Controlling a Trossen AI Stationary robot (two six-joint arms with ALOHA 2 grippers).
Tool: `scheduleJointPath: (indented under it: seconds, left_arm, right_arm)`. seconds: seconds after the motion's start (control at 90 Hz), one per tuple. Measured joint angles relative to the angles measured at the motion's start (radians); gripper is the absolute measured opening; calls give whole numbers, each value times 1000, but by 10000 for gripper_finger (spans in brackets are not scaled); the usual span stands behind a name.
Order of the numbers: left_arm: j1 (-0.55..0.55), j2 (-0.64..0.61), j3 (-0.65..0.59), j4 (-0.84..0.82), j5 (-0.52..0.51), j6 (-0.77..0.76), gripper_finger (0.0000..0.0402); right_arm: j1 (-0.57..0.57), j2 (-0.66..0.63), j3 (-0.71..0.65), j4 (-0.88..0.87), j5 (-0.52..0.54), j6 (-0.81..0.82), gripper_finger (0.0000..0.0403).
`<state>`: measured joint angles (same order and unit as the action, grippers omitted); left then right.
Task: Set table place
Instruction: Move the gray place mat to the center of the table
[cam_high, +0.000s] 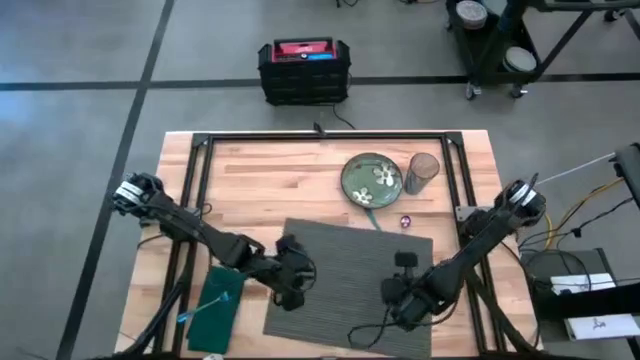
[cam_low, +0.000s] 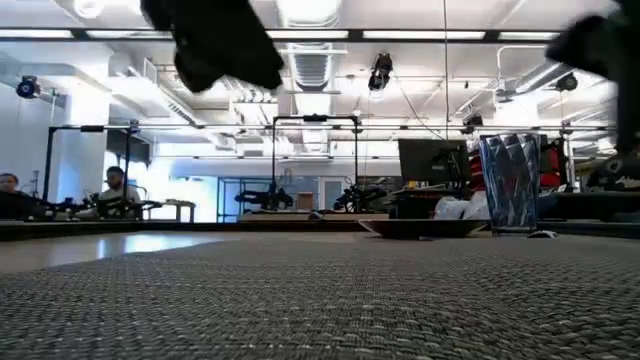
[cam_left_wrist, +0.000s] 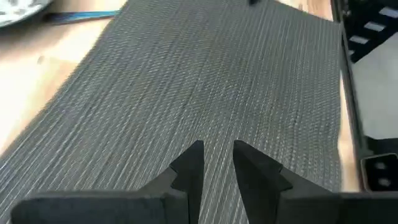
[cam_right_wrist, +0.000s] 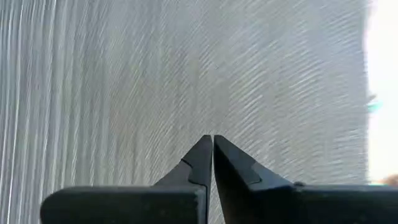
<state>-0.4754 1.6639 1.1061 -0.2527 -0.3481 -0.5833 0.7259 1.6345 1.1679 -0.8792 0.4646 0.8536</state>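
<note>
The dark grey ribbed placemat (cam_high: 350, 285) lies flat on the light-wood table (cam_high: 260, 180), toward its near edge. My left gripper (cam_left_wrist: 217, 152) hovers over the mat's left part (cam_high: 292, 290), its fingers a narrow gap apart with nothing between them. My right gripper (cam_right_wrist: 212, 142) is shut over the mat's right part (cam_high: 402, 292), fingertips together. A green flowered plate (cam_high: 372, 180) and a glass (cam_high: 423, 172) stand beyond the mat's far edge. A dark green napkin (cam_high: 215, 305) lies left of the mat. My right gripper's shut fingertips (cam_right_wrist: 205, 152) point at the placemat's ribbed surface (cam_right_wrist: 211, 93) from above. I cannot tell whether they touch it.
A small purple object (cam_high: 406, 222) lies at the mat's far edge near the plate. The black frame rail (cam_high: 320, 138) runs around the far part of the table. Bare wood lies between the mat and the far rail at the left (cam_high: 270, 185).
</note>
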Motion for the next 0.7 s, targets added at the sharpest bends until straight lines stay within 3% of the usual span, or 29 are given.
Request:
scheduleJointPath:
  seconds: [0.089,0.167,0.4,0.5,0.7]
  left_arm:
    - [17,78,0,-8,0,5,74]
    - [22,142,0,-22,19,-9,74]
    - [-21,233,2,-137,84,-118,74]
    - [-47,232,2,-159,81,-143,74]
    - [-59,212,-2,-163,71,-134,74]
  right_arm:
    - [-35,-55,-13,-34,165,94,2]
    - [-105,-92,-26,-59,188,157,2]
    - [-374,-103,-109,-48,-68,69,2]
    - [-477,-77,-160,-4,-109,36,7]
    - [-612,-45,-246,234,-267,-61,42]
